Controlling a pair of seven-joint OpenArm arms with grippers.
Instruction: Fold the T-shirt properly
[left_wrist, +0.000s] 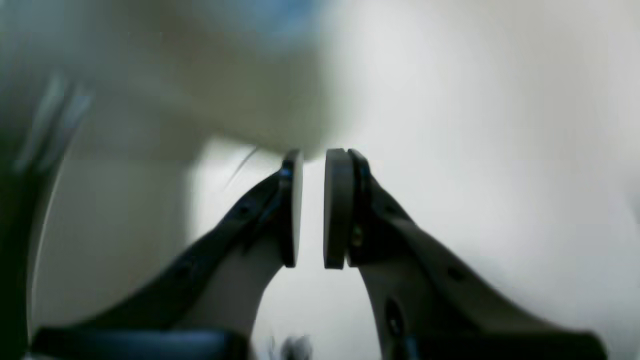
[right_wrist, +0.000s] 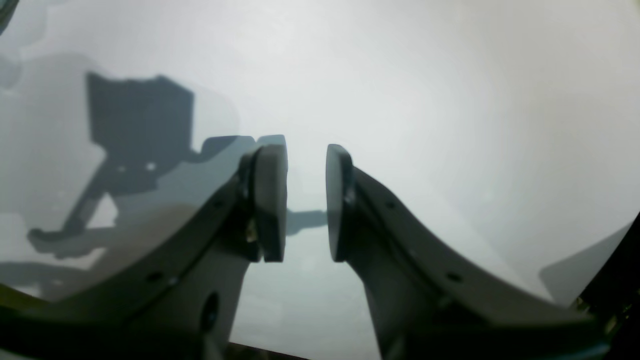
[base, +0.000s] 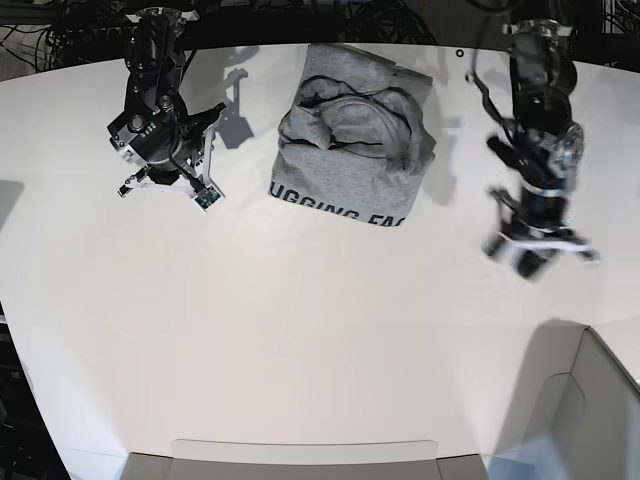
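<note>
Crumpled T-shirt (base: 352, 135) on worktop (base: 300, 330); left tool (left_wrist: 312, 207), right tool (right_wrist: 306, 202) slightly apart, empty; best flatten before folding.

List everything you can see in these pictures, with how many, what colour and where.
T-shirt: one, heather grey with dark lettering, bunched at the table's far middle, between the arms.
Table: one, white, fills the base view.
Box: one, pale, near corner on the base view's right, partly seen.
Tray edge: one, pale grey, near middle edge.
Cables: several, black, beyond the far edge.
Left gripper: one, black, empty, pads slightly apart, above bare table.
Right gripper: one, black, empty, pads slightly apart, above bare table.
</note>
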